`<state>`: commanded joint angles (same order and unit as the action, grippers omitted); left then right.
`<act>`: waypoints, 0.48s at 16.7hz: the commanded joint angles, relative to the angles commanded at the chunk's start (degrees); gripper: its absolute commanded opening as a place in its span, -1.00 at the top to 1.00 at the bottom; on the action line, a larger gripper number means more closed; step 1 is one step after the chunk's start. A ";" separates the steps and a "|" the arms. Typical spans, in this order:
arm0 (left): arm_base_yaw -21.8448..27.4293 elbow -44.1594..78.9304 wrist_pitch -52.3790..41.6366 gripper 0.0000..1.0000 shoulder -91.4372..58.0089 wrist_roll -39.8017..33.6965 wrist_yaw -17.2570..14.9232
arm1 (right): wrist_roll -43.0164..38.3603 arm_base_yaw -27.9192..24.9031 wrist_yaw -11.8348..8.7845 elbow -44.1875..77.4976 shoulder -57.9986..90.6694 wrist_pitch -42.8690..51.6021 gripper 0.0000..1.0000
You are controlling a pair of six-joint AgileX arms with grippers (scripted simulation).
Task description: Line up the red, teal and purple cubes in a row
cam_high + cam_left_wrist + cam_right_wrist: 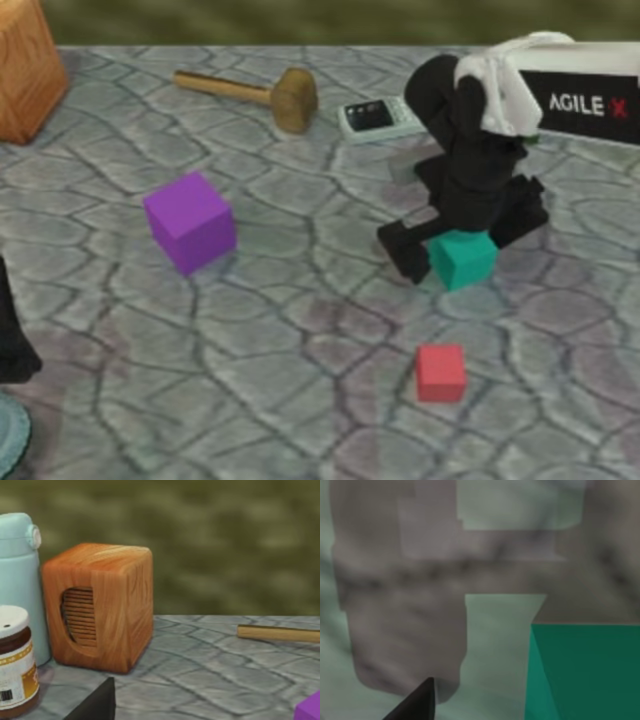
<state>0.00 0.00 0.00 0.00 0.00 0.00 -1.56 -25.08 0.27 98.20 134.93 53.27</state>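
The right gripper (462,243) is open around the mid-sized teal-green cube (464,259). The small red cube (441,372) sits near it, with bare table between. The big purple cube (190,221) sits far left, turned cornerwise.

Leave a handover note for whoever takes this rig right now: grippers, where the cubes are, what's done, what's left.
Right gripper: down at the teal cube, fingers straddling it; not yet closed on it.
Left arm: parked at the table's left edge.
Purple cube: left of centre, alone.
Red cube: near side, below the teal one.
Done: no row formed.
Left: line up all three cubes.
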 joint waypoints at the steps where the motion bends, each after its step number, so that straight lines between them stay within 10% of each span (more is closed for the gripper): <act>1: 0.00 0.00 0.00 -1.00 0.00 0.00 0.00 | 0.00 0.00 0.00 0.00 0.00 0.00 -0.85; 8: 0.00 0.00 0.00 -1.00 0.00 0.00 0.00 | 0.00 0.00 0.00 0.00 0.00 0.00 0.21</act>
<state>0.00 0.00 0.00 0.00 0.00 0.00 -1.56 -25.08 0.27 98.20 134.93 53.27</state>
